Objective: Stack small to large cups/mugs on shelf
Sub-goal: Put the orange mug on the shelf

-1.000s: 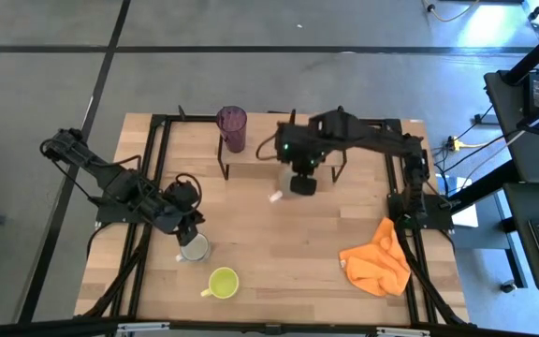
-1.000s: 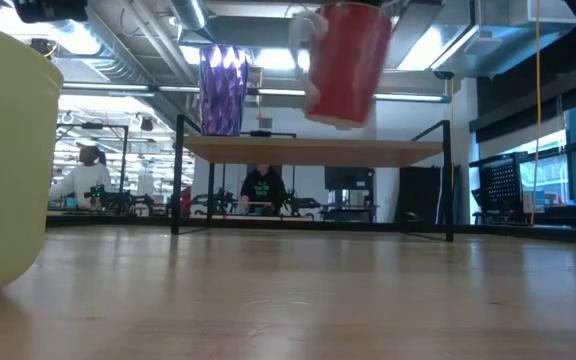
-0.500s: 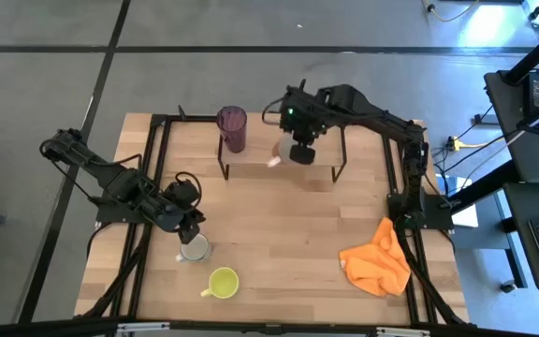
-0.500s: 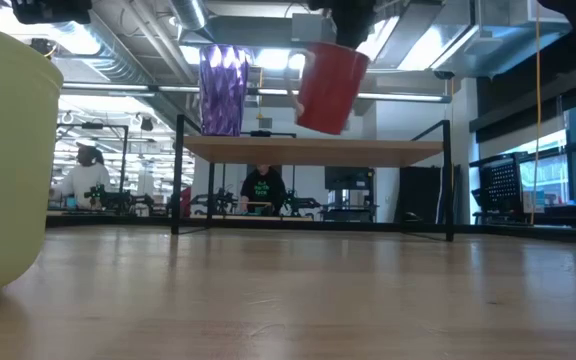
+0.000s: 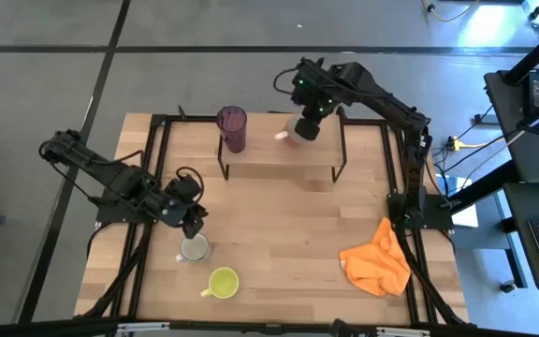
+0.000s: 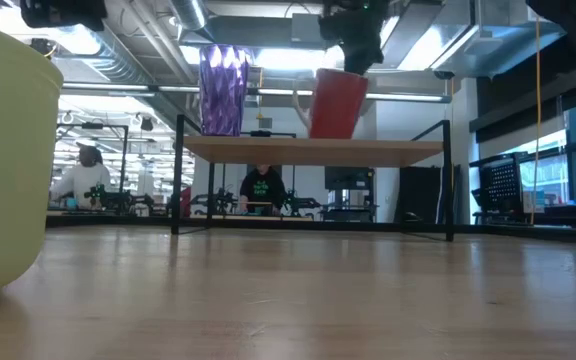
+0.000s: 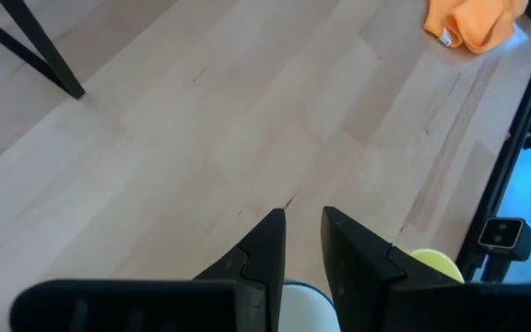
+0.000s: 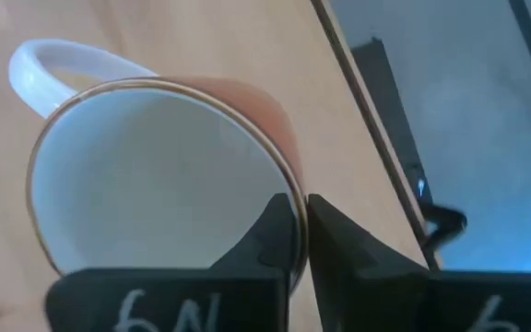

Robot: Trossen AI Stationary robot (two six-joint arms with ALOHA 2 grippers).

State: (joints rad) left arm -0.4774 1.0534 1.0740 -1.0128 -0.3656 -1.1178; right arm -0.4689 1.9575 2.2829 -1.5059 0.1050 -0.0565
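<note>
Overhead, the right gripper [image 5: 303, 125] holds the reddish-brown mug [image 6: 336, 103] by its rim, jaws pinched narrow over the wall, one inside and one outside, at the back edge of the shelf [image 6: 313, 150]. From table height the mug's base looks to be on or just above the board, leaning slightly. The tall purple tumbler [image 5: 232, 126] already stands at the shelf's left end, apart from the mug. The risk is the edge: the right wrist camera shows the mug close to the shelf's far rim, so a tilted release could tip it off the back. The white handle [image 8: 67, 57] points toward the tumbler and could crowd whatever goes between. Across the surface [image 5: 279, 225], the left gripper [image 5: 193, 225] hovers over the small white mug [image 5: 194, 248], jaws nearly together and empty. The yellow-green mug [image 5: 222, 282] waits near the front edge, and an orange cloth [image 5: 376, 259] lies well clear at right. People sit in the room behind.
</note>
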